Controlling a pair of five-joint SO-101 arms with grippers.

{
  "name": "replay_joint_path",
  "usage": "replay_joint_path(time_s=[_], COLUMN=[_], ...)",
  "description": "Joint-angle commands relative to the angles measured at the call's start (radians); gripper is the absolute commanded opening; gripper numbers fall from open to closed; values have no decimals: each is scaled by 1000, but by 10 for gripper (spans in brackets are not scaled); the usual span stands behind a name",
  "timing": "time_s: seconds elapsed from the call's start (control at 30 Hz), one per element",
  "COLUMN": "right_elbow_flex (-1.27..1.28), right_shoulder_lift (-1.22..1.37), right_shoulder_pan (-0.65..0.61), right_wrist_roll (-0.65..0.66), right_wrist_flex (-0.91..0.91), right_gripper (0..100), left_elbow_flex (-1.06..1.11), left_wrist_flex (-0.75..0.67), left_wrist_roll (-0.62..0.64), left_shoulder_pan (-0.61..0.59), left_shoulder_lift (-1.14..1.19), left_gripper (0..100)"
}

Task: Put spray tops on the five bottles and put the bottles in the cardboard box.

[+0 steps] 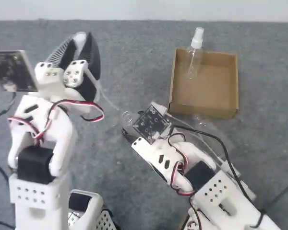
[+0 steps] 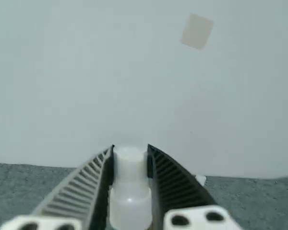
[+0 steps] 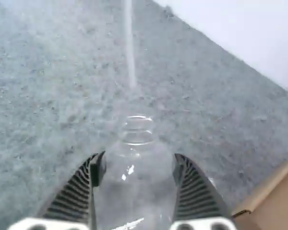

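In the upper left of the high view, mostly masked by the ribbed fingers of the left tool (image 1: 80, 38): a white spray top (image 2: 129, 191), pinched between them and raised off the desk (image 1: 134, 57), its lower end cut off at the frame edge in the left wrist view. Trailing down and right from it, a thin tube (image 1: 108, 101), faint and hard to trace, ending just short of an open bottle mouth. At centre, hidden under a wrist camera board (image 1: 151, 122), the right tool (image 3: 137, 160), clamped on the body of that clear bottle (image 3: 136, 177); base cut off, neck uncapped and aimed toward the upper left. In the upper right, a cardboard box (image 1: 201, 109) holding one capped bottle (image 1: 193, 60), sprayer head poking past the box's upper rim. Just below the box, a clear plastic shape (image 1: 201, 125), too faint to identify.
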Motion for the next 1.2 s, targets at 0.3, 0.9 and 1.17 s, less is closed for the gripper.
replay_joint_path(time_s=[0.3,0.9,1.17], right_elbow_flex=[-8,163,175], right_shoulder_lift=[-50,-42,-44], right_shoulder_pan=[1,62,65], right_wrist_roll=[-20,-203,-207], right_wrist_flex=[-25,-407,-430], right_gripper=[6,6,6], left_elbow_flex=[114,248,334], left_wrist_flex=[3,43,40], left_wrist_roll=[26,28,21], left_shoulder_pan=[60,158,206], left_shoulder_lift=[3,2,2], left_gripper=[11,11,13])
